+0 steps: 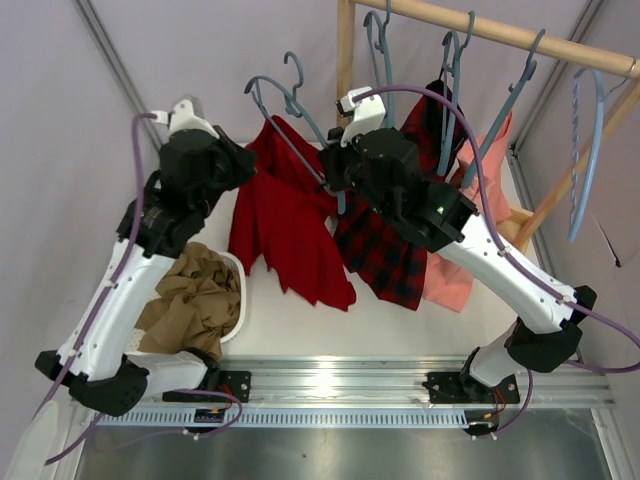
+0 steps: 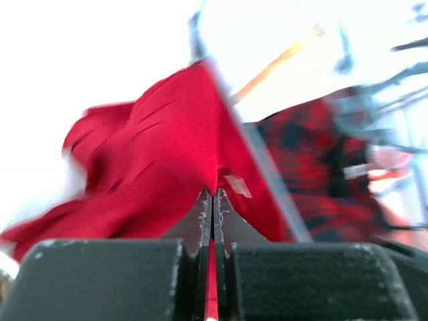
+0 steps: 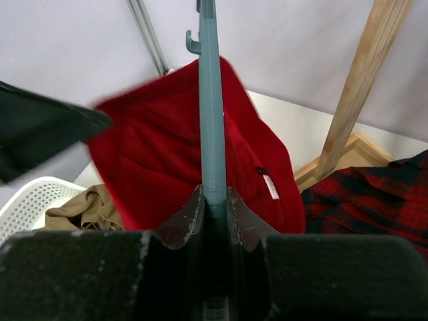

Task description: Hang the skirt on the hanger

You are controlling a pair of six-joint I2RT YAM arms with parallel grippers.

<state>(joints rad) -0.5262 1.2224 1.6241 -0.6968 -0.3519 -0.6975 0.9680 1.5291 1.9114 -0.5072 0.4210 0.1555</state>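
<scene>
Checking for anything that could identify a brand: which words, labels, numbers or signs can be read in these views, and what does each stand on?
No text can be read in any view.
The white tag on the skirt: too small to read in the right wrist view, blurred in the left wrist view.
The hanger: no marking shows on it.

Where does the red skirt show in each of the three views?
Top external: skirt hangs just left of centre.
Left wrist: skirt fills centre and left.
Right wrist: skirt at centre, behind the hanger.
Shared landmark: plaid garment, right of the skirt in every view.
</scene>
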